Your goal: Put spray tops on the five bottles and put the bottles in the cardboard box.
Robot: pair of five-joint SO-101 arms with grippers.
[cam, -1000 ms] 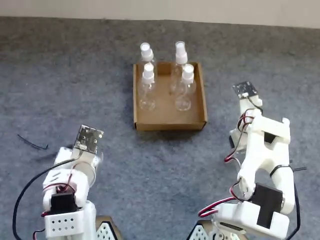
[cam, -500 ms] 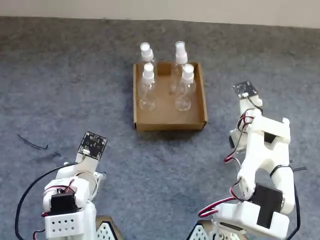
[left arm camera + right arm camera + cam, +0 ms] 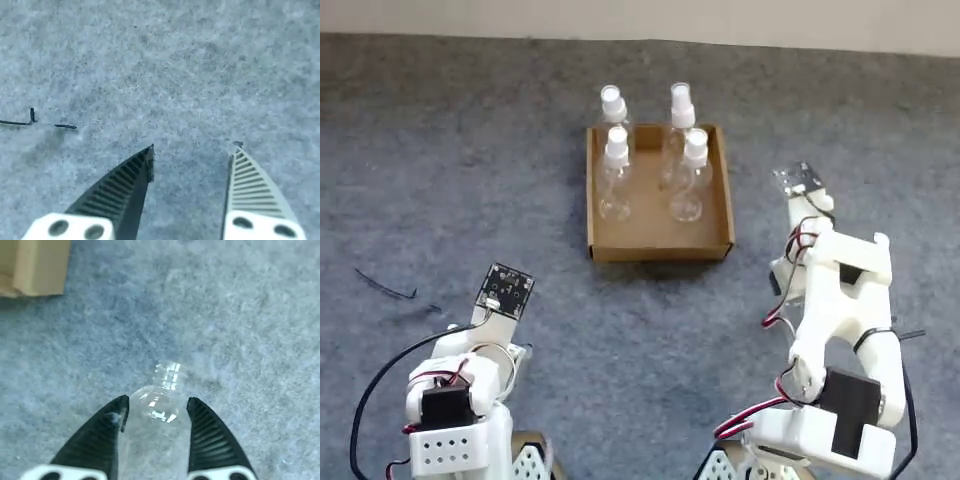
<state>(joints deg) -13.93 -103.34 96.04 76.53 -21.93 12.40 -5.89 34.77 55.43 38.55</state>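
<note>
The right gripper (image 3: pixel 157 401) is clamped on an uncapped clear bottle (image 3: pixel 160 412), whose threaded neck pokes out past the fingertips above the grey carpet (image 3: pixel 470 150). It is apart from the cardboard box (image 3: pixel 660 245), where four topped bottles (image 3: pixel 617 170) stand. The bottle's base is cut off behind the jaws. The left gripper (image 3: pixel 193 146) hangs over carpet, jaws apart.

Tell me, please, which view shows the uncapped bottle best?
The right wrist view: the bottle, its neck bare, sits close up inside the right pincer. The high view has the right arm over that spot; the left wrist view faces carpet elsewhere.
</note>
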